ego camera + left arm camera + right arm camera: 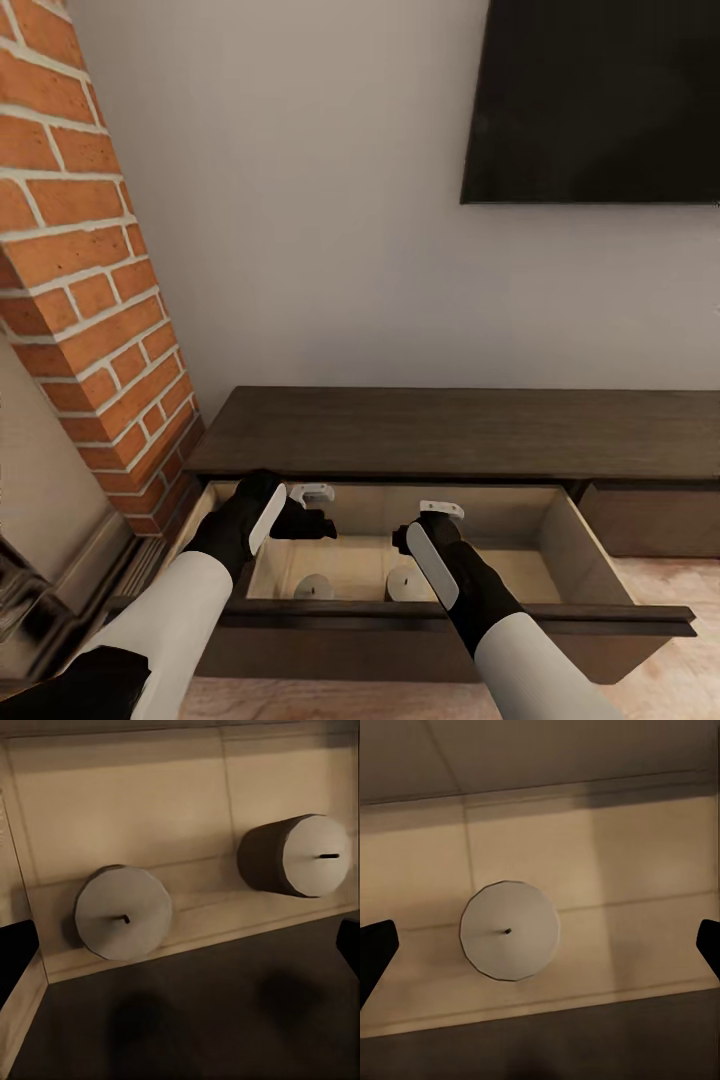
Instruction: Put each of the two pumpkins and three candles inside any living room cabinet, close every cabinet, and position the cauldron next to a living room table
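1. Both claws hang spread and empty over the open drawer: left claw (305,510), right claw (425,530).
2. Two candles (318,586) (407,582) stand upright, apart, on the pale floor of the cabinet (450,430).
3. Risk, I'd say: shutting the drawer roughly could topple the candles.

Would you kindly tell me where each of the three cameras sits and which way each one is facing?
Head view: on the robot's head, facing forward and down at the cabinet and its open drawer; both arms and the left tool and right tool show.
Left wrist view: on the left arm, looking into the drawer at two candles; dark fingertips at the edges.
Right wrist view: on the right arm, looking straight down on one candle; fingertips at the edges.
Shared: all three see candles standing inside the drawer.
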